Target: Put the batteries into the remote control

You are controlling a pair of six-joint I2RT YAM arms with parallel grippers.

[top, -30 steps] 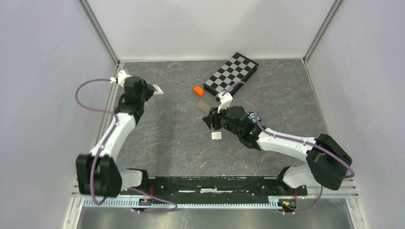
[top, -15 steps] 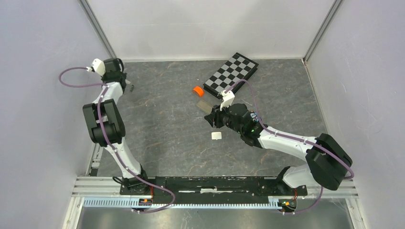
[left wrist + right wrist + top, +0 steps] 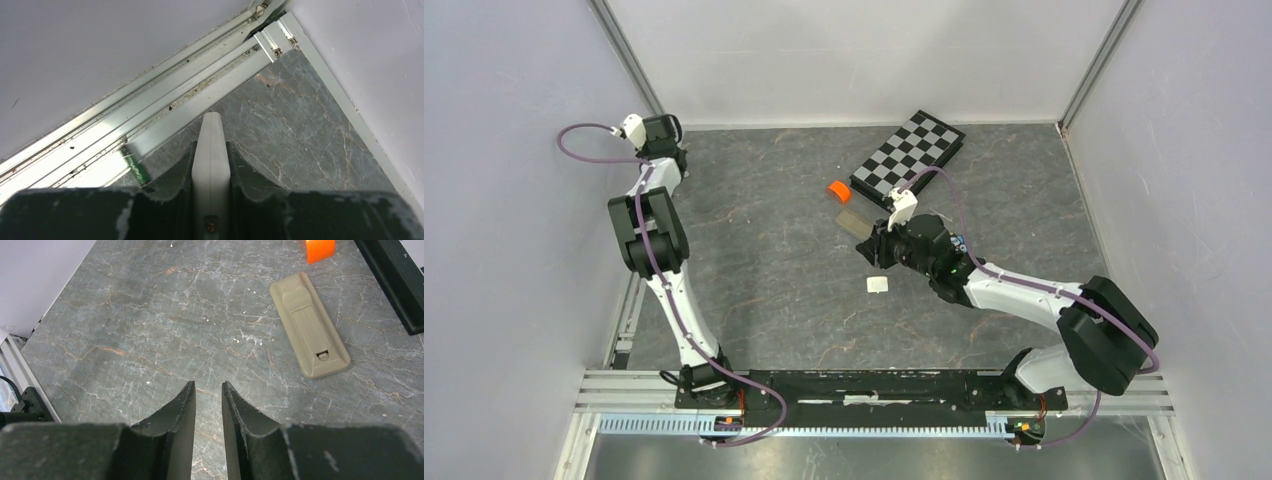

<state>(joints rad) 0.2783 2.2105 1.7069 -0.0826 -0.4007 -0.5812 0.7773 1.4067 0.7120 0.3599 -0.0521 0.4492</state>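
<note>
The left gripper [image 3: 210, 148] is tucked into the far left corner, tight against the metal rails [image 3: 150, 115] and walls, clamped on a slim white piece [image 3: 211, 132] seen edge-on. The right gripper [image 3: 208, 390] hangs mid-table [image 3: 125, 315], jaws narrow and empty, with bare surface to its left. The tan remote [image 3: 309, 325] lies back-up just ahead, near the orange roll [image 3: 319, 249] and the chessboard [image 3: 909, 152].
</note>
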